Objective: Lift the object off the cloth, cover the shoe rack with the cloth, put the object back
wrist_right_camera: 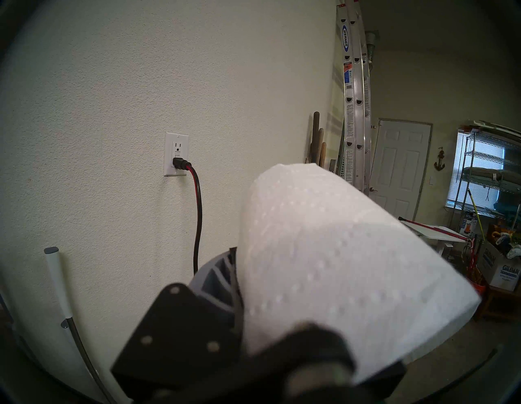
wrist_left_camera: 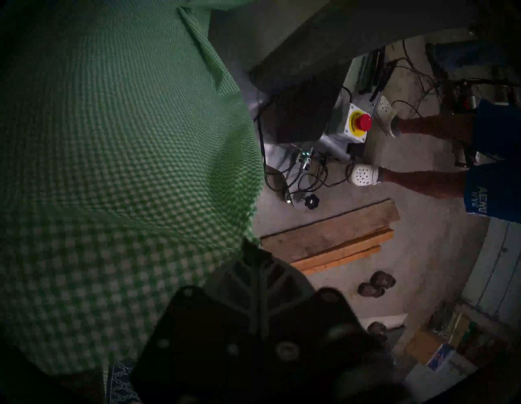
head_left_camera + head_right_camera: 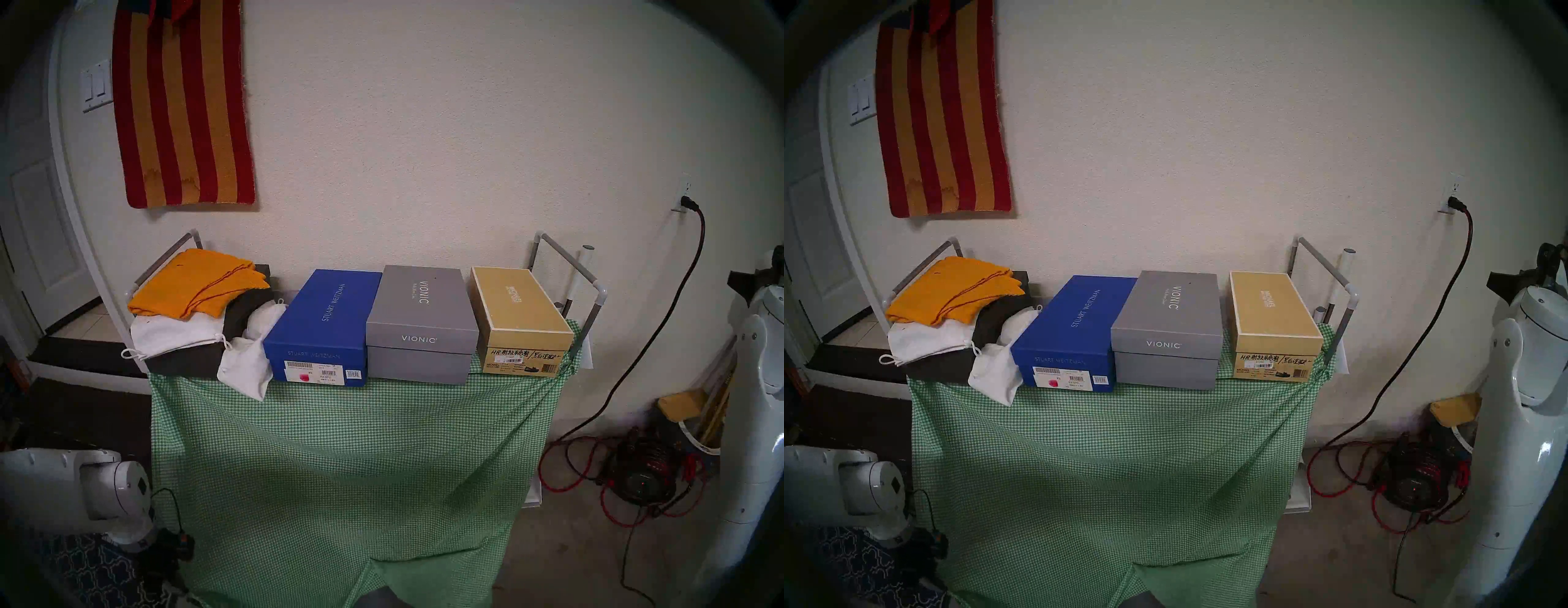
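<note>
Tissue roll sat pinched in the right claw, left claw's state unclear; its soft wrap risked slipping, or snagging the draped cloth on return

A blue shoe box reads "STUART WEITZMAN" on its lid and front. Just right of the blue box, a grey shoe box reads "VIONIC" on lid and front. Right of the grey box, a tan shoe box reads "MICHAEL" on its lid, with a handwritten strip starting "HR" on its front; the rest is unclear. In the right wrist view, a ladder bears "WERNER", and a white carton right of the ladder reads "GILDAN"
</note>
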Action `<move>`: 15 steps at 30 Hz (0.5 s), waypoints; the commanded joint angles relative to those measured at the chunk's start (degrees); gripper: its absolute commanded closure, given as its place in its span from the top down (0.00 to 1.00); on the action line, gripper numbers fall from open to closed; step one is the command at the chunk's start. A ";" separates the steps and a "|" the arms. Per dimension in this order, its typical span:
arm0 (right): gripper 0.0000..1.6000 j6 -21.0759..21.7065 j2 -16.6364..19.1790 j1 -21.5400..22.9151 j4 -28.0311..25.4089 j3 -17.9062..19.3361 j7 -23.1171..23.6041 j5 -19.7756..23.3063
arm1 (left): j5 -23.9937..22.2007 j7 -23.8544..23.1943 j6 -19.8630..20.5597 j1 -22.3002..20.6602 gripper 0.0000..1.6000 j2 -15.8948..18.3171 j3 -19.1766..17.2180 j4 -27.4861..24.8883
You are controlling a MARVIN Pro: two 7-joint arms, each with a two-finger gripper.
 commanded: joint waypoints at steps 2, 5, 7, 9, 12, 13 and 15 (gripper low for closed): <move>0.00 -0.11 0.65 -0.05 -0.23 0.08 -0.45 0.49 | -0.84 -1.60 -5.31 1.85 1.00 0.18 -2.33 3.02; 0.00 -0.11 0.74 -0.08 -0.23 0.07 -0.62 0.69 | -1.15 -1.84 -6.20 2.84 1.00 0.18 -2.24 3.67; 0.00 -0.11 0.83 -0.12 -0.22 0.06 -0.80 0.90 | -1.32 -1.76 -7.46 3.60 1.00 0.18 -2.35 4.53; 0.00 -0.11 0.91 -0.15 -0.22 0.04 -0.96 1.08 | -1.75 -1.02 -8.06 3.80 1.00 0.18 -2.97 6.14; 0.00 -0.11 0.97 -0.16 -0.21 0.02 -1.17 1.32 | -4.31 -0.63 -9.18 2.95 1.00 0.16 -5.00 8.79; 0.00 -0.11 0.97 -0.15 -0.20 0.01 -1.22 1.37 | -4.89 -0.38 -9.21 2.38 1.00 0.15 -5.78 9.34; 0.00 -0.11 0.96 -0.17 -0.16 -0.02 -1.33 1.47 | -6.94 0.42 -10.18 0.99 1.00 0.13 -7.75 10.29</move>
